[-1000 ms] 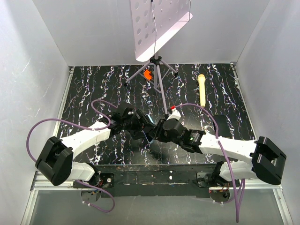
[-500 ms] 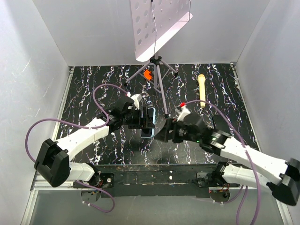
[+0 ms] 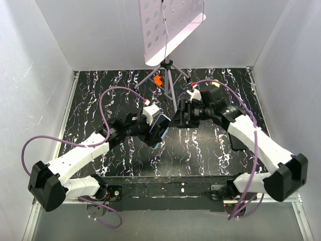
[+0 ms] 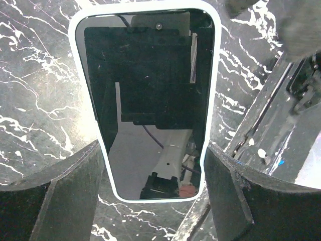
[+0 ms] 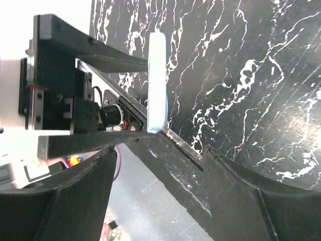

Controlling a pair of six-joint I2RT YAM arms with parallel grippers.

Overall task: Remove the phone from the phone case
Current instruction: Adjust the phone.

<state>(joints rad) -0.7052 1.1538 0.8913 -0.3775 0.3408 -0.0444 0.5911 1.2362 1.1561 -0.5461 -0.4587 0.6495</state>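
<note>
Left claw [image 3: 157, 129] clamped; right claw [image 3: 178, 118] spread wide, opposite.

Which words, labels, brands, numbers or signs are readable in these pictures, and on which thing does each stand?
None can be read. The phone shows only a dark screen with reflections, the phone case edge is plain, and the perforated white board has holes but no print.

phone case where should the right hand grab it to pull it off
Probably the free short end's rim of the phone case, coming from beyond that end: the left hand clamps both long edges near the other end, leaving it bare.
</note>
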